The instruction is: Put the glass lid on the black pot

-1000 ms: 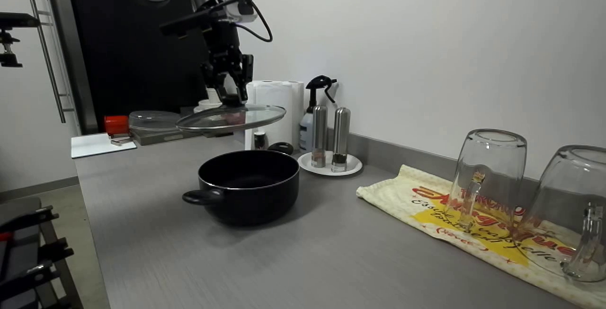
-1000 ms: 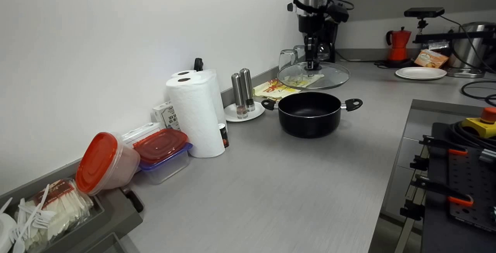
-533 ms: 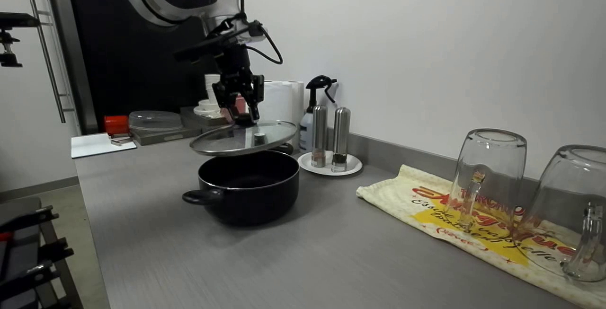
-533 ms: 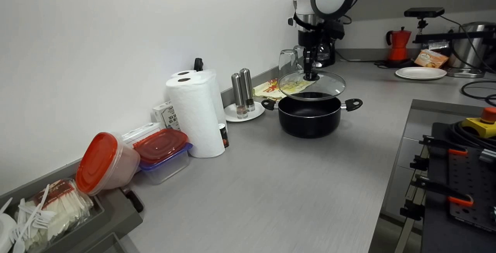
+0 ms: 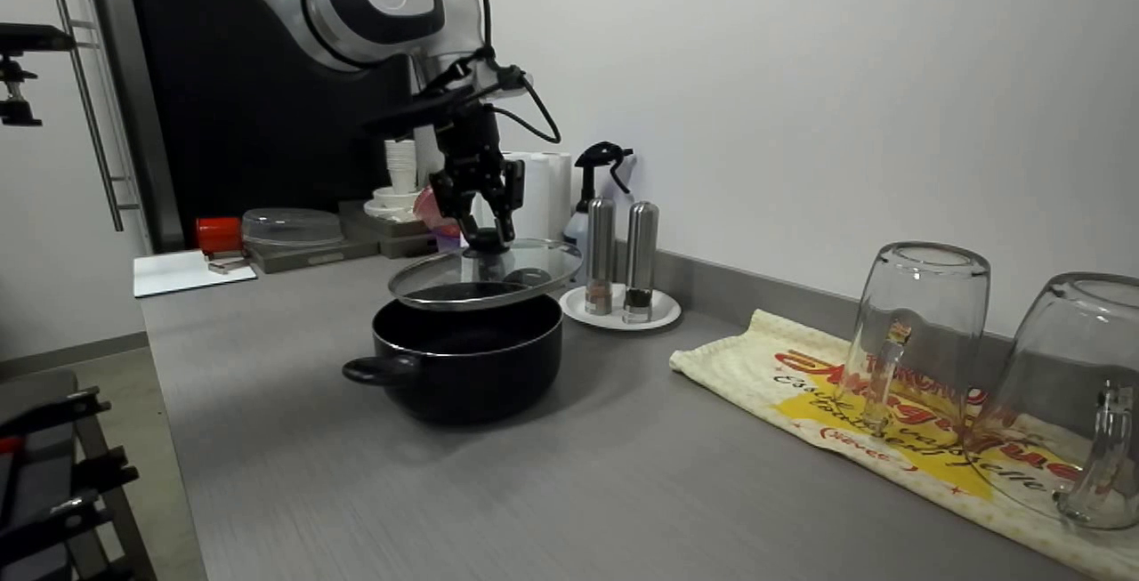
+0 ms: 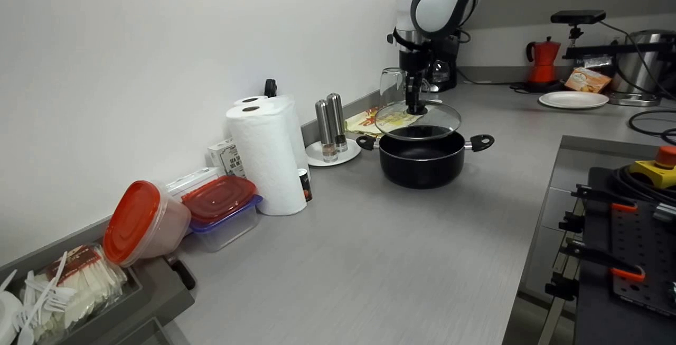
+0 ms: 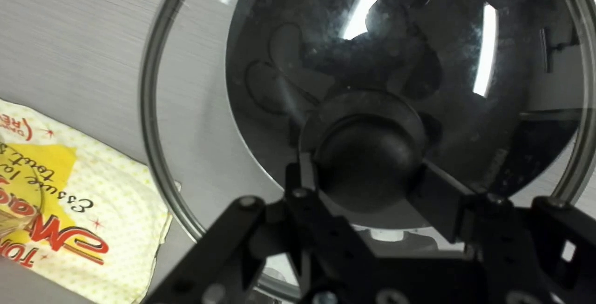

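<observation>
Both exterior views face opposite ways along counter (image 5: 578,492), sharing pot (image 5: 472,385) near mid-frame; wrist view close, downward over lid (image 7: 363,76).

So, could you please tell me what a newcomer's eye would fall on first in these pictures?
Most likely the glass lid, held by its dark knob in the gripper and tilted above the black pot. Next might come the red-and-yellow printed cloth under two glass mugs in an exterior view. After that, perhaps the red coffee pot in the background, towards the upper right of an exterior view.
</observation>
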`<state>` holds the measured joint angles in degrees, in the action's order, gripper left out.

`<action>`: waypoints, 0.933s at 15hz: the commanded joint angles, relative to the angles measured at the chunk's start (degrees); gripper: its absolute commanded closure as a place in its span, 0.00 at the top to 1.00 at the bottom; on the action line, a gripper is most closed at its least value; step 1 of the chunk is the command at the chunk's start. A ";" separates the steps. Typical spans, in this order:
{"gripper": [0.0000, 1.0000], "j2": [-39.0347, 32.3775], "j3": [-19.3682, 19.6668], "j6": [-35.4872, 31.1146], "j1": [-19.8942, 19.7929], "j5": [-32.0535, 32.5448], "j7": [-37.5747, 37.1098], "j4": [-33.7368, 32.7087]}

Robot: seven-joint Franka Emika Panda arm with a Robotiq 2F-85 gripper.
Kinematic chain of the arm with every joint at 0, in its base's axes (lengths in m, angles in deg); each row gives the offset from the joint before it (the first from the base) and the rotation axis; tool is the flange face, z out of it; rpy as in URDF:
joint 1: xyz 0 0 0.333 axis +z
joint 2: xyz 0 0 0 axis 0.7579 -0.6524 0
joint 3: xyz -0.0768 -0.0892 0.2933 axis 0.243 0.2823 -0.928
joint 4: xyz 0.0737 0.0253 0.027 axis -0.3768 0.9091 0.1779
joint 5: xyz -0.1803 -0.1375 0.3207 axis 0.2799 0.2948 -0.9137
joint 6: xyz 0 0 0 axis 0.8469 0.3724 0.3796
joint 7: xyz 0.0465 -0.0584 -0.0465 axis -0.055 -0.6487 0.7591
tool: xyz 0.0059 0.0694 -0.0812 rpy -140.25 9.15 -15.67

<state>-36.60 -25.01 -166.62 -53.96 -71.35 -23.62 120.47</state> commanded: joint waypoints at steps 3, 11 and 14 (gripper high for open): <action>0.26 -2.61 -1.27 2.68 -0.64 -3.71 2.25 -5.10; 0.26 -3.93 -1.99 6.84 -1.06 -5.13 4.61 -7.04; 0.26 -3.89 -2.05 8.06 -1.10 -5.01 5.34 -6.83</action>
<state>-40.49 -26.23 -161.13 -54.35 -74.88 -20.62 115.41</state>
